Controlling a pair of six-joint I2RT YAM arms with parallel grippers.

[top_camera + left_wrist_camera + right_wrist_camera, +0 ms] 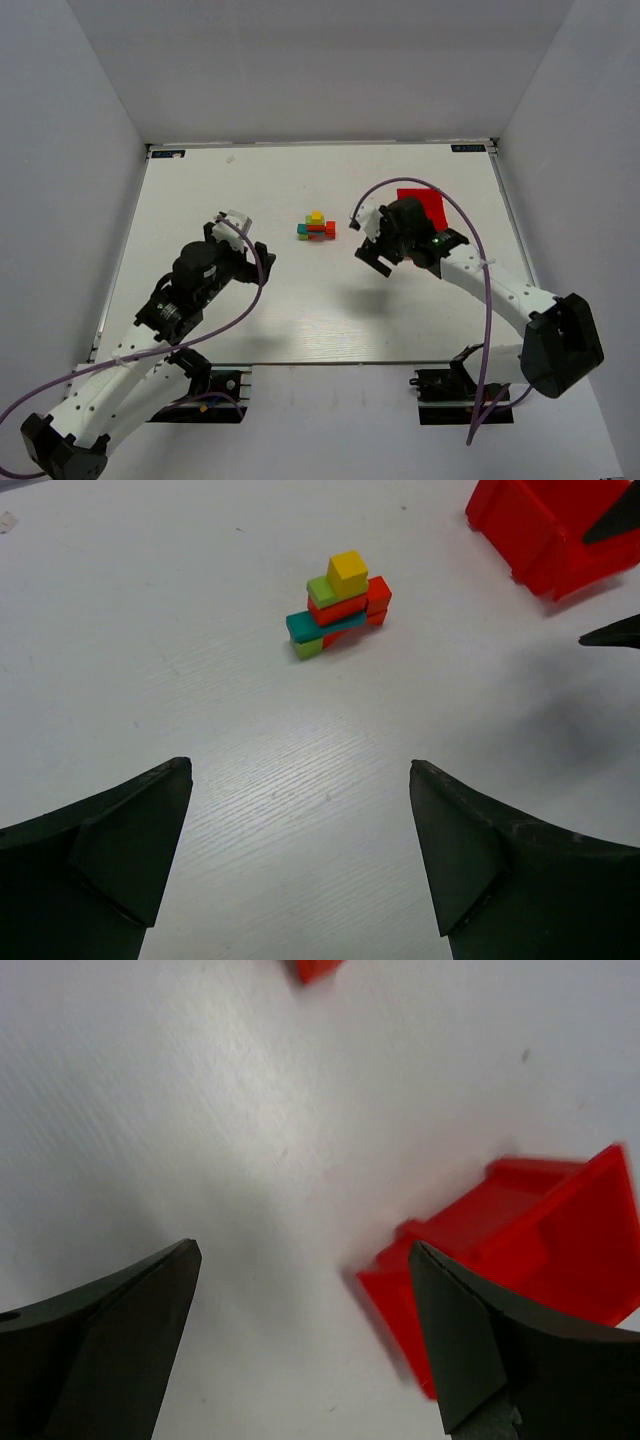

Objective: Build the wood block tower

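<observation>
The wood block tower point(316, 227) stood upright near the middle of the white bench point(300, 310), its long base running left to right between the arms. A red bin point(425, 205) sat to its right. The left end effector point(300, 860) and right end effector point(305, 1340) were both spread and empty. A yellow cube point(347, 572) topped the tower.

This is a robotics lab's test cell, not a home or a shop. A bare white counter point(300, 320) is boxed in by plain white walls point(90, 130). The left arm point(130, 385) and right arm point(510, 290) are clamped at its near edge, with purple cables point(486, 310) looping loose. The only props are a tiny wood block tower point(316, 227) and a red bin point(425, 205). What may be marker tags point(467, 148) sit at the far corners, too small to read.
</observation>
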